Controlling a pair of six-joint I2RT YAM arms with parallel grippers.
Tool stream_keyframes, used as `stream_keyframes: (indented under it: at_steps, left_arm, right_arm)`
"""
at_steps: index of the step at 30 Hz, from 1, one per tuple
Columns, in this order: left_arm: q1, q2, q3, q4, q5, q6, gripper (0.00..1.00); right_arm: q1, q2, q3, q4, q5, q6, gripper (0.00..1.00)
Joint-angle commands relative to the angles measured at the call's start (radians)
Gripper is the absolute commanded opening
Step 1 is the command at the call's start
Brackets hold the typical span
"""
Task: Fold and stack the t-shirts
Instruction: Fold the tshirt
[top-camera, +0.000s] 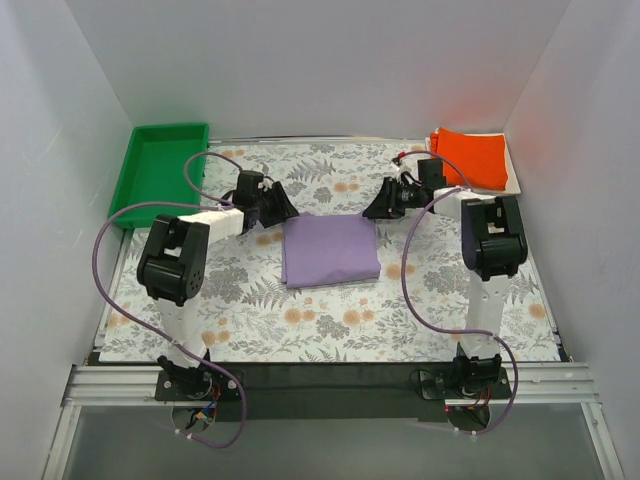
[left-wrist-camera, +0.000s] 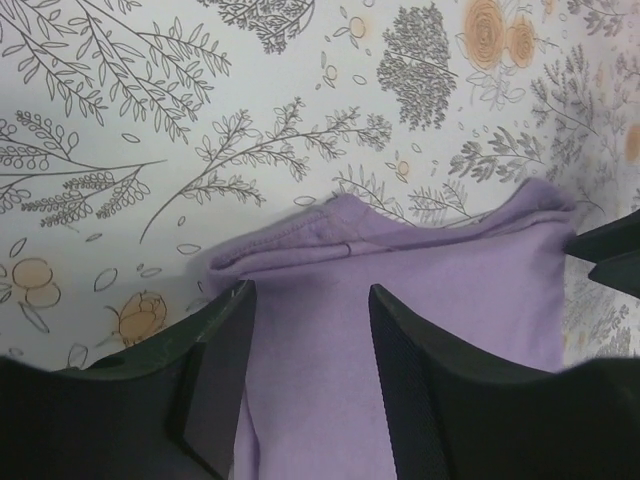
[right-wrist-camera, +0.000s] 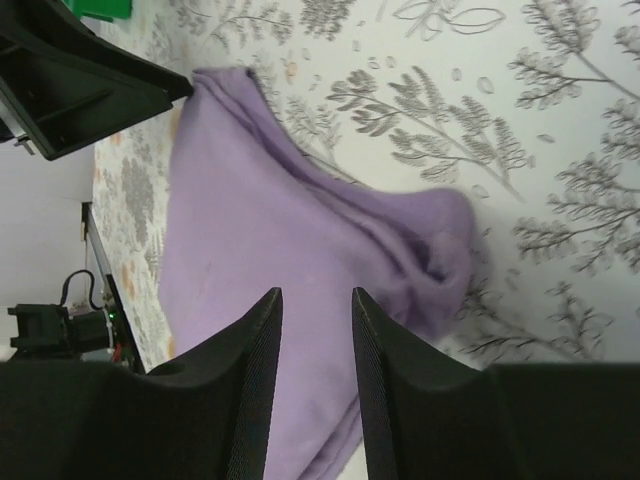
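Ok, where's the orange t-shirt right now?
In the top view, the orange t-shirt lies folded at the far right corner, beyond the right pincer and the lavender t-shirt.

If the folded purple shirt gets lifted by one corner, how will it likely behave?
The purple shirt would probably go limp and unfold: its far corners wrinkle and bunch in both wrist views. It looks light, a thin flat stack of cloth layers. Pushed, it would likely crumple rather than slide whole.

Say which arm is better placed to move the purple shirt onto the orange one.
Right, likely. The right claw sits at the purple shirt's far right corner, nearer the orange shirt; the left claw is farther.
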Motion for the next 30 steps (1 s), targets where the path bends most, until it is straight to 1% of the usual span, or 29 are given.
stream_keyframes:
  at_steps: [1, 3, 4, 5, 7, 8, 10, 11, 12, 15, 16, 20, 21, 24, 26, 30]
  left_arm:
    - [-0.009, -0.197, -0.018, -0.067, -0.029, -0.002, 0.48]
    - [-0.032, -0.273, -0.050, -0.080, -0.046, -0.028, 0.52]
    - [-0.044, -0.339, -0.087, -0.095, -0.050, -0.057, 0.53]
    - [-0.061, -0.374, -0.104, -0.103, -0.052, -0.068, 0.54]
    - [-0.122, -0.422, -0.165, -0.127, -0.052, -0.105, 0.54]
    - [-0.144, -0.462, -0.191, -0.132, -0.049, -0.116, 0.53]
    - [-0.211, -0.489, -0.243, -0.132, -0.058, -0.154, 0.53]
    - [-0.225, -0.503, -0.308, -0.126, -0.063, -0.168, 0.52]
    - [-0.244, -0.503, -0.335, -0.108, -0.064, -0.180, 0.50]
    - [-0.245, -0.471, -0.426, -0.072, -0.082, -0.220, 0.46]
    - [-0.244, -0.459, -0.437, -0.067, -0.084, -0.226, 0.44]
    - [-0.244, -0.372, -0.463, -0.060, -0.081, -0.257, 0.42]
    - [-0.244, -0.361, -0.475, -0.064, -0.079, -0.272, 0.41]
    - [-0.242, -0.351, -0.529, -0.070, -0.115, -0.303, 0.38]
    - [-0.235, -0.374, -0.552, -0.074, -0.124, -0.304, 0.36]
    - [-0.231, -0.410, -0.584, -0.097, -0.136, -0.289, 0.34]
  right_arm:
    - [0.026, -0.203, -0.058, 0.045, -0.016, 0.028, 0.36]
    - [0.052, -0.261, -0.138, 0.070, -0.027, 0.060, 0.36]
    - [0.065, -0.319, -0.170, 0.116, -0.040, 0.101, 0.36]
    - [0.095, -0.346, -0.237, 0.139, -0.046, 0.130, 0.36]
    - [0.130, -0.407, -0.282, 0.157, -0.053, 0.159, 0.36]
    - [0.169, -0.419, -0.302, 0.163, -0.051, 0.170, 0.36]
    - [0.204, -0.438, -0.362, 0.202, -0.063, 0.211, 0.36]
    - [0.232, -0.439, -0.379, 0.234, -0.060, 0.221, 0.36]
    - [0.244, -0.435, -0.417, 0.248, -0.053, 0.230, 0.36]
    - [0.256, -0.401, -0.477, 0.317, -0.037, 0.252, 0.36]
    - [0.255, -0.368, -0.511, 0.335, -0.042, 0.252, 0.35]
    - [0.252, -0.257, -0.575, 0.371, -0.056, 0.195, 0.34]
    - [0.250, -0.217, -0.592, 0.392, -0.056, 0.172, 0.34]
    - [0.215, -0.170, -0.650, 0.447, -0.079, 0.166, 0.33]
    - [0.186, -0.183, -0.677, 0.449, -0.091, 0.158, 0.33]
    - [0.131, -0.309, -0.712, 0.443, -0.119, 0.150, 0.33]
